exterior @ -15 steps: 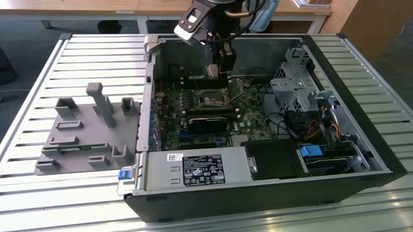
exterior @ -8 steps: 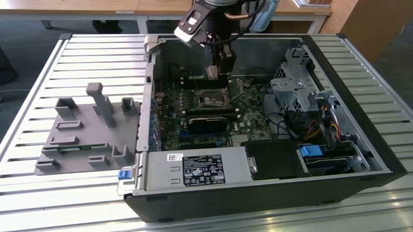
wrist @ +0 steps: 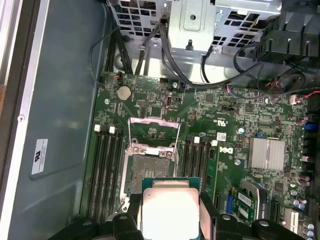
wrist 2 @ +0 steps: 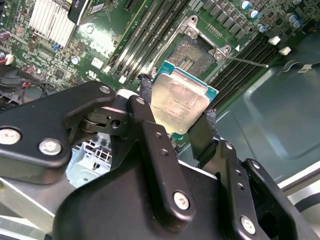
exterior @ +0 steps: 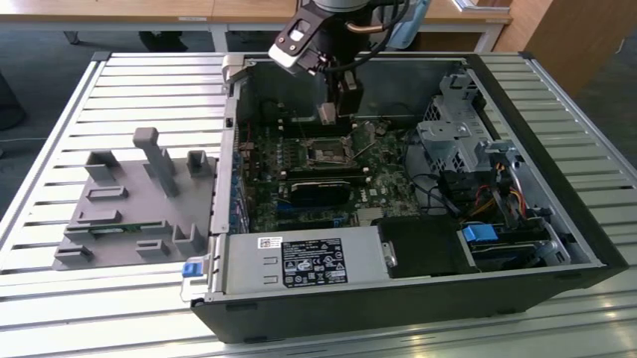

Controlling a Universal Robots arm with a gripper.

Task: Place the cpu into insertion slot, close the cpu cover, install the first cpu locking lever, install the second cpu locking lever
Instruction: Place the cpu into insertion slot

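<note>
Silvery-grey cpu (wrist 2: 180, 102): thin, light, stiff, likely fragile; fingers (wrist 2: 202, 135) pinch opposite edges, held near insertion slot (wrist 2: 194, 51), not yet seated.

The arm (exterior: 336, 13) comes down from the top edge of the exterior view. Its dark wrist (exterior: 344, 45) tilts slightly, and the end effector (exterior: 336, 112) hangs below it, pointing almost straight down. In both wrist views the two black fingers (wrist 2: 202, 137) reach forward from bolted, jointed links, one on each side. They are clamped against opposite edges of a flat square chip (wrist 2: 177, 100), holding it between their tips with its metal top turned toward the cameras.
</note>
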